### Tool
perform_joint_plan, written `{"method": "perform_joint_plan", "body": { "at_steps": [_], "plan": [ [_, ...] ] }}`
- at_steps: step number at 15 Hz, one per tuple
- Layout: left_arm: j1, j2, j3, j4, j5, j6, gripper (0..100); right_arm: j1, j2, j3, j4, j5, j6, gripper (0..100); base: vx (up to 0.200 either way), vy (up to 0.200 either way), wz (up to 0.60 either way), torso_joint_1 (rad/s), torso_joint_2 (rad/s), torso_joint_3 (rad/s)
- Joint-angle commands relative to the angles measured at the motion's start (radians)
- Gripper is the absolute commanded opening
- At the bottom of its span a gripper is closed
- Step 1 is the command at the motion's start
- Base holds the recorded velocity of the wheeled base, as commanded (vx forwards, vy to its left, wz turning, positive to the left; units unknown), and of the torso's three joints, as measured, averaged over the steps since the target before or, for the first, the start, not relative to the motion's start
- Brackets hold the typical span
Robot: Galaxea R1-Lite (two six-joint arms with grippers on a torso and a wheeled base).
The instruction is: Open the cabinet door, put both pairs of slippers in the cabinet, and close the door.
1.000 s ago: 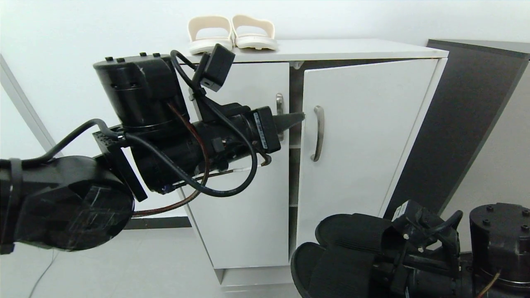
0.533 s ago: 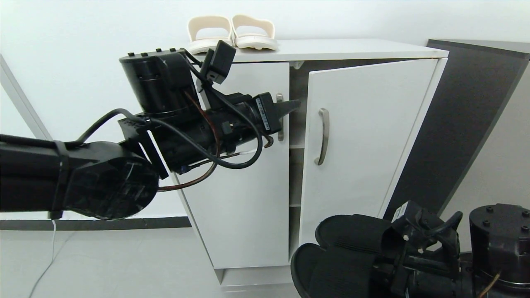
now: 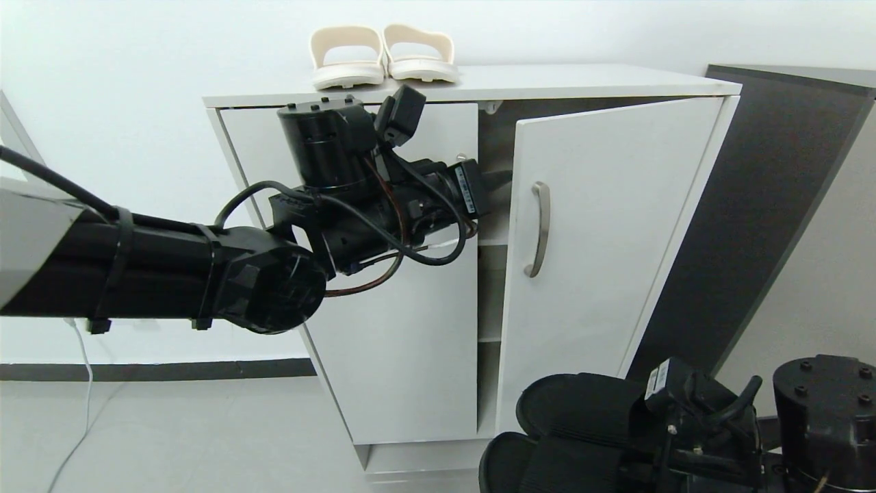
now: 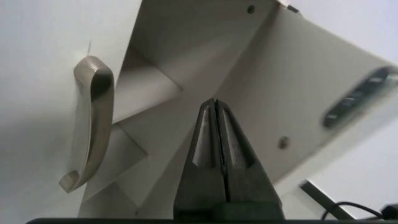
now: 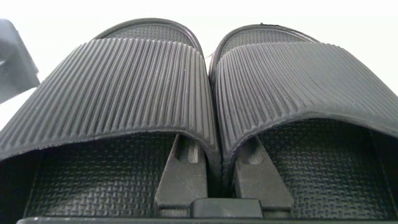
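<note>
While your left claw [image 3: 501, 180] is sitting pressed together in the gap beside the ajar right door [image 3: 602, 239], your right claw [image 5: 219, 177] is pinching the black slippers [image 3: 575, 418] low before the cabinet [image 3: 582, 79]. The cream slippers [image 3: 383, 58] are resting near its top's front edge.

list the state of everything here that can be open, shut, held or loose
right door, partly open
left door, shut
left hand, shut, tip in the gap between the doors
right hand, shut on the black slippers
black slippers, held as a pair, outside the cabinet
cream slippers, loose on top of the cabinet
</note>
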Motion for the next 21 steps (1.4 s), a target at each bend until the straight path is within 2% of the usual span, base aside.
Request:
{"method": "perform_joint_plan", "body": {
  "at_steps": [1,5,11,14,16,17,18,20,21],
  "plan": [
    [0.000,0.014,-0.004,0.000,-0.001,0.000,0,0.002,0.003,0.003,-0.001,0.004,-0.001,0,0.000,0.000,0.00,0.000,0.00,0.000],
    [0.000,0.014,-0.003,-0.003,0.008,0.000,0,0.002,0.005,0.003,-0.001,0.003,-0.001,0,0.000,0.000,0.00,0.000,0.00,0.000],
    [-0.009,-0.011,0.024,-0.009,0.008,-0.002,0,0.003,0.005,0.026,0.001,0.004,-0.044,0,-0.200,0.000,0.00,0.004,0.01,0.000],
    [-0.087,-0.045,0.083,-0.012,0.004,0.008,0,0.011,0.005,0.032,0.001,0.019,-0.044,0,-0.200,0.000,0.00,0.001,0.00,0.001],
    [-0.140,-0.043,0.086,-0.012,0.002,0.040,0,0.011,0.005,0.036,0.001,0.027,-0.044,0,-0.200,0.000,0.00,0.002,0.00,0.007],
    [-0.143,-0.043,0.083,-0.012,0.001,0.041,0,0.011,0.005,0.036,-0.001,0.027,-0.044,0,-0.200,0.000,0.00,0.002,0.00,0.002],
    [-0.140,-0.043,0.083,-0.012,0.001,0.041,0,0.009,0.005,0.036,-0.001,0.027,-0.044,0,0.000,0.000,0.00,0.000,0.00,0.000],
    [-0.072,-0.052,0.116,-0.034,0.005,0.040,0,0.009,0.011,0.026,-0.002,0.024,-0.036,0,0.000,0.000,0.00,0.000,0.00,0.000],
    [-0.037,-0.075,0.157,-0.077,0.010,0.041,0,0.006,0.017,0.014,-0.001,0.016,-0.034,0,0.000,0.000,0.00,0.000,0.00,0.000]
  ]
}}
